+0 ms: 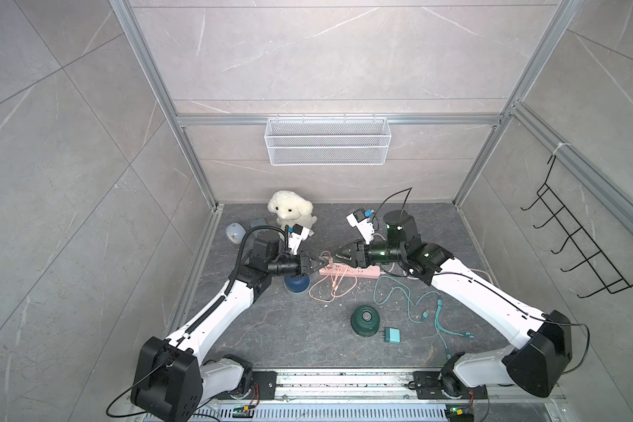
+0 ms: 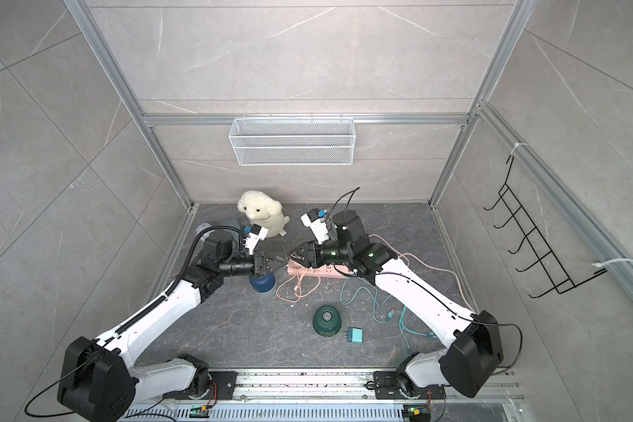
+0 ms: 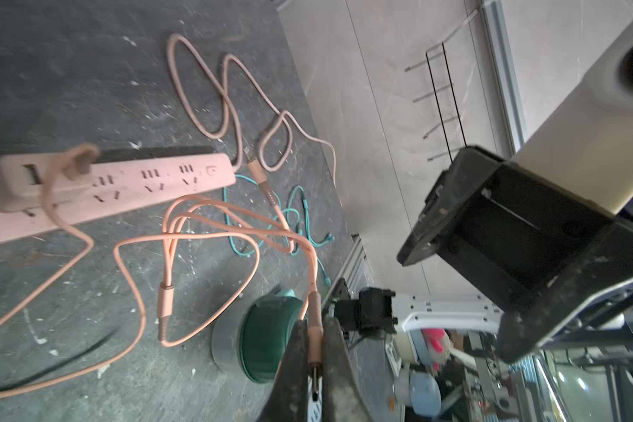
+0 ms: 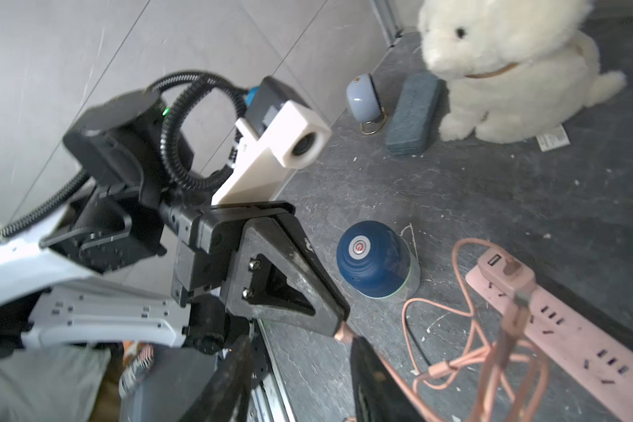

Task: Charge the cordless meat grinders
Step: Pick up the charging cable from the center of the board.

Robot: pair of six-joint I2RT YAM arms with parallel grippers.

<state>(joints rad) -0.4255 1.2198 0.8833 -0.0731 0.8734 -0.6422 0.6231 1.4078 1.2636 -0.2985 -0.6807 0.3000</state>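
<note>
Pink cable (image 3: 314, 310), left pincer (image 3: 315, 330) (clamped tight)

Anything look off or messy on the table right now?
Nothing damaged or spilled. The pink cable lies in tangled loops before the pink power strip, one plug pinched in the left gripper. The teal cable sprawls loose, and the teal adapter lies unplugged beside the green grinder.

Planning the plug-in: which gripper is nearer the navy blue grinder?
Left. The left gripper, shut on the pink cable plug, hangs raised, close beside the navy blue grinder; the right gripper, open, is farther off, over the pink power strip.
</note>
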